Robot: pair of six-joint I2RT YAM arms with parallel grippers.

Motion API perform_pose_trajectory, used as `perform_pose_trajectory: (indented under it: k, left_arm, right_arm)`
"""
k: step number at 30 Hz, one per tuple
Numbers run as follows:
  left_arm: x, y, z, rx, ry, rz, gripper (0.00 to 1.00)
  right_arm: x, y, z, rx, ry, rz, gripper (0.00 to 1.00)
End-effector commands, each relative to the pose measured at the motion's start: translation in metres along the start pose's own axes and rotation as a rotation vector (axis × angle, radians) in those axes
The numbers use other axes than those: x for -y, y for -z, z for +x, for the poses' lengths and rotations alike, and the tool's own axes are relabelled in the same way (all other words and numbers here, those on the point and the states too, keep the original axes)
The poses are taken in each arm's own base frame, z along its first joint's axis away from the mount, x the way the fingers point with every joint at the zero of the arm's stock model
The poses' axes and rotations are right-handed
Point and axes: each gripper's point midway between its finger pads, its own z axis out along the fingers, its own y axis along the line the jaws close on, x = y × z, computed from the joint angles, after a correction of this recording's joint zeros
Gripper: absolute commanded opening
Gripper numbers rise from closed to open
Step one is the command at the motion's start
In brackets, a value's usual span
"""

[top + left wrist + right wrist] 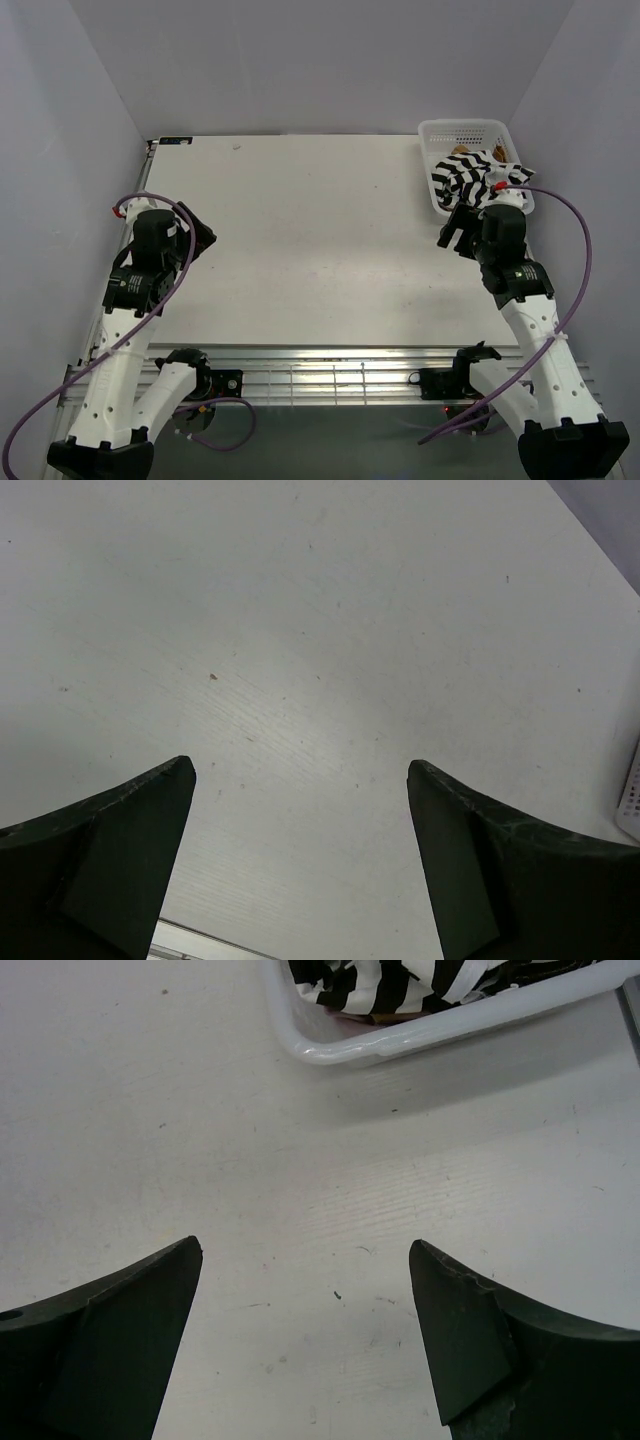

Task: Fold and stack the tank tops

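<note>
Striped top [465, 182] lies heaped in basket [465, 127] at worktop [320, 240] far right corner, tan top [461, 150] showing behind it; left jaws and right jaws gape wide, empty, right jaws near basket.

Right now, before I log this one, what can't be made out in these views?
- Pink top: unseen anywhere; the striped top heaped over the basket may cover it.
- Tan top: only a sliver, top view, under the stripes.
- Basket contents, right wrist view: cut off by the top edge.
</note>
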Motion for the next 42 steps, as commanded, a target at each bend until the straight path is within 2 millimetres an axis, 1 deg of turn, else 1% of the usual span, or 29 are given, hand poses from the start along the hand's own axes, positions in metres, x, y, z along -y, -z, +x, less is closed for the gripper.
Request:
perform_pose_trajectory:
  k: [1, 3, 4, 5, 8, 13, 14, 16, 17, 18, 19, 20, 21, 22, 23, 25, 27, 28, 29, 30, 31, 33, 34, 36, 37, 39, 40, 41, 42]
  left_arm:
    - [-0.002, -0.005, -0.003, 0.021, 0.009, -0.014, 0.98]
    - [-0.003, -0.009, -0.002, 0.023, 0.003, -0.020, 0.98]
    - [-0.004, -0.010, -0.002, 0.022, -0.004, -0.026, 0.98]
    - [-0.005, -0.012, -0.002, 0.022, -0.005, -0.033, 0.98]
    - [-0.008, -0.017, 0.000, 0.018, -0.011, -0.056, 0.98]
    - [-0.008, -0.024, 0.004, 0.008, -0.026, -0.058, 0.98]
    - [-0.009, -0.024, 0.004, 0.009, -0.028, -0.064, 0.98]
    - [-0.010, -0.025, 0.005, 0.013, -0.028, -0.066, 0.98]
    - [-0.010, -0.025, 0.005, 0.015, -0.027, -0.065, 0.98]
    - [-0.011, -0.025, 0.005, 0.020, -0.026, -0.063, 0.98]
    - [-0.011, -0.026, 0.006, 0.019, -0.026, -0.062, 0.98]
    - [-0.011, -0.025, 0.006, 0.021, -0.024, -0.058, 0.98]
    - [-0.010, -0.026, 0.006, 0.024, -0.021, -0.052, 0.98]
    - [-0.009, -0.025, 0.006, 0.024, -0.020, -0.047, 0.98]
    - [-0.009, -0.025, 0.006, 0.022, -0.018, -0.043, 0.98]
    - [-0.009, -0.026, 0.007, 0.022, -0.019, -0.043, 0.98]
    - [-0.009, -0.027, 0.008, 0.019, -0.021, -0.046, 0.98]
    - [-0.010, -0.027, 0.008, 0.018, -0.022, -0.049, 0.98]
    - [-0.010, -0.027, 0.009, 0.016, -0.022, -0.050, 0.98]
    - [-0.010, -0.028, 0.009, 0.015, -0.023, -0.051, 0.98]
    - [-0.010, -0.027, 0.008, 0.016, -0.022, -0.050, 0.98]
    - [-0.010, -0.028, 0.009, 0.015, -0.021, -0.051, 0.98]
    - [-0.010, -0.028, 0.009, 0.014, -0.020, -0.050, 0.98]
    - [-0.010, -0.027, 0.010, 0.015, -0.019, -0.047, 0.98]
    - [-0.010, -0.027, 0.010, 0.013, -0.017, -0.045, 0.98]
    - [-0.009, -0.027, 0.009, 0.014, -0.014, -0.040, 0.98]
    - [-0.008, -0.026, 0.010, 0.012, -0.011, -0.033, 0.98]
    - [-0.007, -0.026, 0.010, 0.013, -0.012, -0.030, 0.98]
    - [-0.007, -0.026, 0.009, 0.016, -0.011, -0.028, 0.98]
  right_arm:
    - [-0.009, -0.005, -0.047, 0.128, 0.020, -0.008, 0.90]
    - [-0.001, -0.018, -0.058, 0.117, 0.032, 0.069, 0.90]
    - [-0.001, -0.017, -0.078, 0.151, 0.035, 0.094, 0.90]
    - [0.002, -0.032, -0.076, 0.114, 0.053, 0.124, 0.90]
    - [0.013, -0.056, -0.094, 0.095, 0.044, 0.200, 0.90]
    - [0.025, -0.101, -0.111, 0.027, 0.002, 0.196, 0.90]
    - [0.037, -0.116, -0.117, 0.008, -0.021, 0.207, 0.90]
    - [0.044, -0.131, -0.121, -0.009, -0.025, 0.210, 0.90]
    - [0.047, -0.149, -0.114, -0.048, -0.018, 0.213, 0.90]
    - [0.044, -0.155, -0.127, -0.030, -0.009, 0.199, 0.90]
    - [0.041, -0.163, -0.128, -0.045, 0.011, 0.178, 0.90]
    - [0.043, -0.181, -0.116, -0.095, 0.021, 0.174, 0.90]
    - [0.037, -0.187, -0.130, -0.076, 0.033, 0.152, 0.90]
    - [0.038, -0.195, -0.128, -0.093, 0.040, 0.155, 0.90]
    - [0.044, -0.212, -0.114, -0.146, 0.043, 0.172, 0.91]
    - [0.046, -0.224, -0.123, -0.134, 0.049, 0.190, 0.92]
    - [0.048, -0.240, -0.113, -0.165, 0.055, 0.186, 0.96]
    - [0.044, -0.243, -0.117, -0.160, 0.055, 0.170, 0.87]
    - [0.042, -0.245, -0.115, -0.166, 0.055, 0.157, 0.68]
    - [0.040, -0.244, -0.118, -0.158, 0.053, 0.146, 0.39]
    - [0.035, -0.245, -0.121, -0.140, 0.051, 0.119, 0.29]
    - [0.017, -0.235, -0.146, -0.050, 0.078, 0.023, 0.08]
    - [0.009, -0.221, -0.161, -0.005, 0.088, -0.007, 0.08]
    - [-0.007, -0.205, -0.175, 0.036, 0.104, -0.077, 0.08]
    - [-0.022, -0.183, -0.194, 0.093, 0.117, -0.126, 0.08]
    - [-0.041, -0.160, -0.205, 0.143, 0.152, -0.174, 0.08]
    - [-0.065, -0.134, -0.218, 0.197, 0.183, -0.226, 0.08]
    - [-0.081, -0.120, -0.223, 0.221, 0.209, -0.263, 0.08]
    - [-0.114, -0.103, -0.221, 0.237, 0.263, -0.337, 0.08]
